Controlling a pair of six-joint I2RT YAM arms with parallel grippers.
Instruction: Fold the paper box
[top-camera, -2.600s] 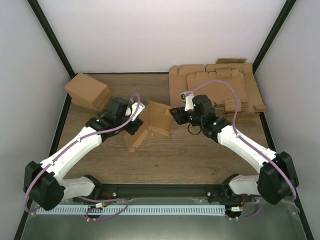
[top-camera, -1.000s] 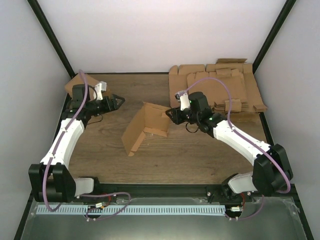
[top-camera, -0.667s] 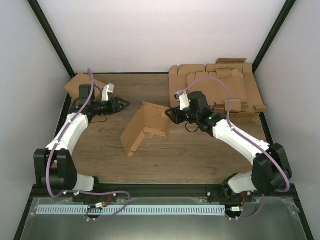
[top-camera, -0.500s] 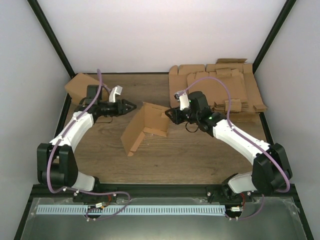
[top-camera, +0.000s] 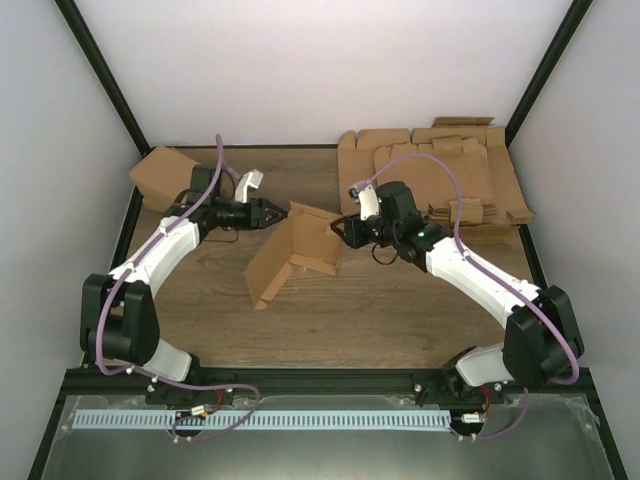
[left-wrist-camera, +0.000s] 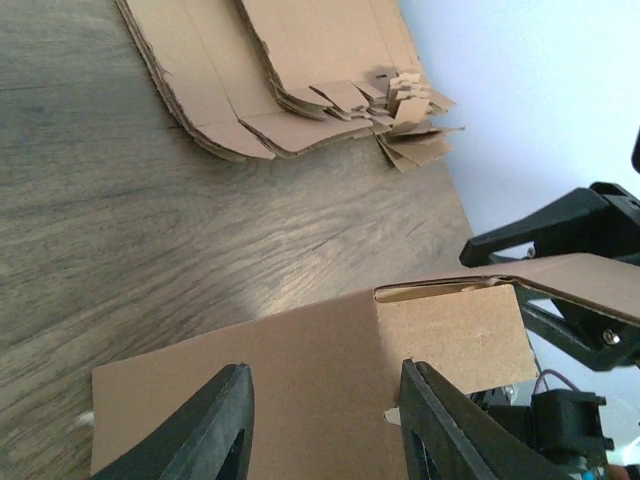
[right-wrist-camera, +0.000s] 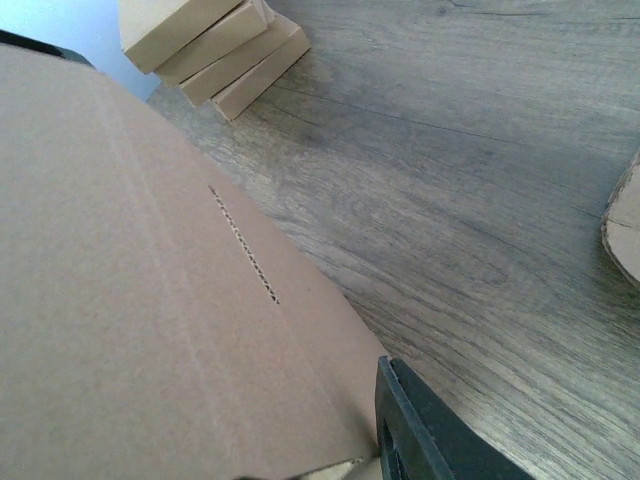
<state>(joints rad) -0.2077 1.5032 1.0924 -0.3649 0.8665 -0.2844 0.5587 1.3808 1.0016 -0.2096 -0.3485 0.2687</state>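
The paper box (top-camera: 295, 250) is a partly folded brown cardboard piece standing on edge mid-table, its panels bent into an angle. My right gripper (top-camera: 343, 228) is part open around the box's right flap. In the right wrist view one finger (right-wrist-camera: 420, 430) shows against the cardboard (right-wrist-camera: 150, 300), and the other finger is hidden behind it. My left gripper (top-camera: 283, 212) is open at the box's upper left edge. In the left wrist view its gripper (left-wrist-camera: 325, 420) frames the box panel (left-wrist-camera: 300, 380), jaws spread apart. The right gripper's fingers (left-wrist-camera: 545, 225) show there parted around the flap.
A thick pile of flat cardboard sheets (top-camera: 440, 180) lies at the back right and also shows in the left wrist view (left-wrist-camera: 280, 70). A pile of folded cartons (top-camera: 165, 175) sits at the back left and shows in the right wrist view (right-wrist-camera: 210, 45). Black frame posts stand at the back corners.
My left arm left the box, swung out to the left cartons, then moved right again to the box's upper left edge. The right gripper stayed at the flap.
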